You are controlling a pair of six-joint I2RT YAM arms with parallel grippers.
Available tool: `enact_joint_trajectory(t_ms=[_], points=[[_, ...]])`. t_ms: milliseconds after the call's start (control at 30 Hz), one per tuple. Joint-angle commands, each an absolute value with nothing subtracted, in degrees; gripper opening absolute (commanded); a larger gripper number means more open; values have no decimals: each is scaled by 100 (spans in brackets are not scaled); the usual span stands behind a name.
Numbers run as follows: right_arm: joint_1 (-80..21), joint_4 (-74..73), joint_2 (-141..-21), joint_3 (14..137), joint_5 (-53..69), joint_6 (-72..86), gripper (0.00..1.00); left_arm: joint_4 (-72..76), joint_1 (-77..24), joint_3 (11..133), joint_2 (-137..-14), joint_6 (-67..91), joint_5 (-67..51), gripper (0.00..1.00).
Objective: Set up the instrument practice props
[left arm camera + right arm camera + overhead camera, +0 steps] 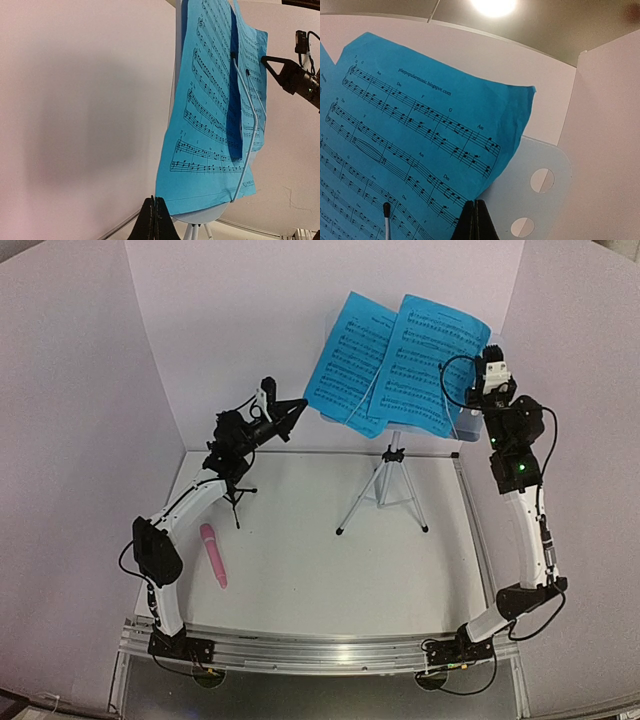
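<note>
— What do the arms look like?
— The left arm [190, 502] and the right arm [522, 530] both have white shells between black joint housings, and black bases.
— Any wiring?
— Thin black cables [444, 370] loop alongside the joints. A small green light [520, 468] glows on the right arm.
— And the tips?
— The left pincer [154, 220] and the right pincer [475, 220] are black with tapering fingers. A white block [495, 378] sits behind the right one.

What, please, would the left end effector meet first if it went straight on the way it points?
Most likely the nearer blue sheet-music page on the music stand, near its lower edge; depth is unclear.
</note>
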State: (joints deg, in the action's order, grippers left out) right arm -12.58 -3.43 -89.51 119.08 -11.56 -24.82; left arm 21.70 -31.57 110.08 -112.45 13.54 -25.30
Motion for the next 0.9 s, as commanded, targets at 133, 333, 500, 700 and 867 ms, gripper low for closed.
enact_joint_trajectory(t_ms=[133, 333, 500, 700, 867], points=[[-1160, -625, -8731, 12013, -1034, -3011, 0, 2456, -3182, 10985, -10905, 1352, -2499, 0], [-1067, -802, -8697, 12128, -726, -3356, 0, 2470, -3182, 10986, -10901, 1348, -2496, 0], [-1061, -1091, -8763, 12375, -437, -3838, 0, 2463, -3184, 10993, -10896, 1327, -2490, 0], [-1059, -1241, -8960, 12818, -39, -4140, 0, 2422, -3182, 11010, -10882, 1268, -2511, 0], [-1060, -1287, -8972, 12816, 1, -4233, 0, 2400, -3182, 11006, -10874, 1278, -2487, 0]])
